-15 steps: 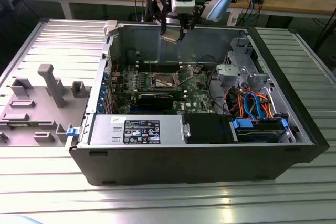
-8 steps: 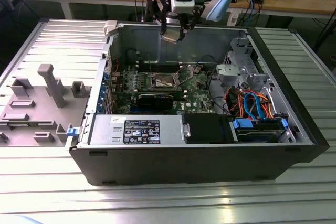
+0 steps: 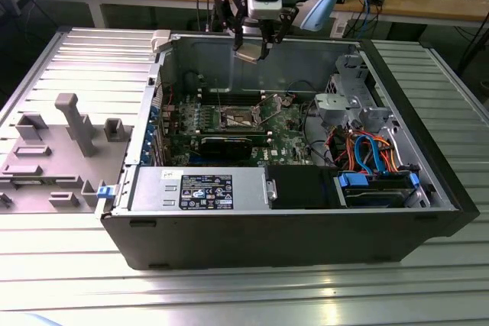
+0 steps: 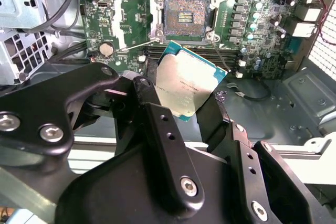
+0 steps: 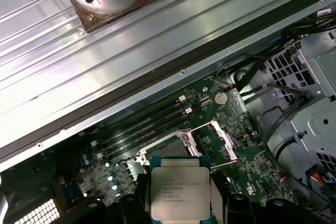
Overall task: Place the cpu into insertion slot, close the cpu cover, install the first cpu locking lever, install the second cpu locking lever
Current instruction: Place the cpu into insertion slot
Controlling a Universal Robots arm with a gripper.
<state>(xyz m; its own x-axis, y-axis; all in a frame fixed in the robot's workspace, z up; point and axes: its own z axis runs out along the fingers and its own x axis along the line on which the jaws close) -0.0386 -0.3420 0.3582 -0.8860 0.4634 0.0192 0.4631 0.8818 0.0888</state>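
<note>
An open computer case (image 3: 267,238) is being shown lying on its side on a ribbed metal surface (image 3: 229,295), so that its green circuit board (image 3: 290,139) is being presented face up for work from above. Near the board's middle, the insertion slot (image 4: 186,18) is being seen bare, its dark pin field exposed, because the cpu cover (image 4: 131,20) is being seen swung open beside it. The cpu (image 4: 186,87) is being gripped by two opposite edges in the clenched jaws, its metal face turned upward. It is being held in the air over the case's far side, raised well clear of the slot, probably so the pins are not being touched.
</note>
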